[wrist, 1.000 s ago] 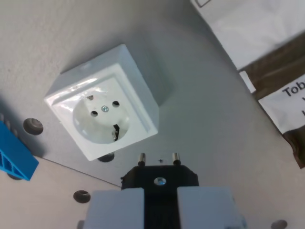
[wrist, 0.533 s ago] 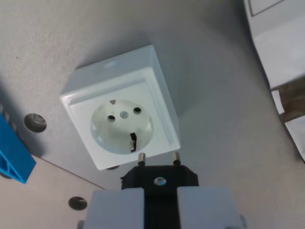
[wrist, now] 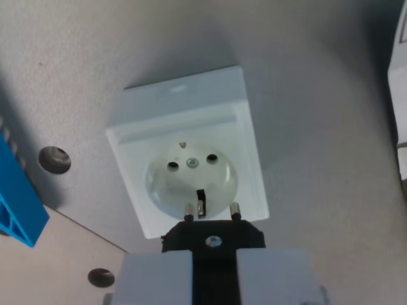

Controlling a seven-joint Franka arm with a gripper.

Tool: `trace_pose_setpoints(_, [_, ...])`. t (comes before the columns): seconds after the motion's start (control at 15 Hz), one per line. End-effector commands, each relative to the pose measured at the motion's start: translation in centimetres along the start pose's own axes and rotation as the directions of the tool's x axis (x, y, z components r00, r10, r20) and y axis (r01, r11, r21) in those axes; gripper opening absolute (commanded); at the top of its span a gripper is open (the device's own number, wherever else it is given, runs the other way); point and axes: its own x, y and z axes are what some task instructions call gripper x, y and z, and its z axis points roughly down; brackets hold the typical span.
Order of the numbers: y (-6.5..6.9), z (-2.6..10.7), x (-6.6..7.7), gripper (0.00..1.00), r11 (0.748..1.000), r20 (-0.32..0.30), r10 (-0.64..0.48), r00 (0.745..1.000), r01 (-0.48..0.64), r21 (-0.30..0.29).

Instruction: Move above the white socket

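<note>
Wrist view: the gripper (wrist: 213,257) is pinching a black plug (wrist: 213,236) between its pale fingers (wrist: 156,279), the plug's two metal pins (wrist: 189,211) pointing up-frame. The white socket (wrist: 191,155) is sitting on the grey plate (wrist: 95,76), centred in frame, its lower edge just beside the plug; the pin tips are overlapping the rim of the round recess. A blue part (wrist: 16,190) is showing at the wrist view's left edge, white paper (wrist: 399,70) at the right edge.
</note>
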Motion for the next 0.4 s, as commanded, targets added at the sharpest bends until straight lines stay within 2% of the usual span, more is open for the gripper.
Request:
trace_pose_setpoints(0.07, [-0.58,0.86,-0.27,0.0,0.99,-0.073,-0.116,0.99,0.109,-0.094])
trace_pose_setpoints(0.4, [-0.91,1.26,-0.25,0.0,0.992,-0.078,-0.096,0.992,0.088,-0.093])
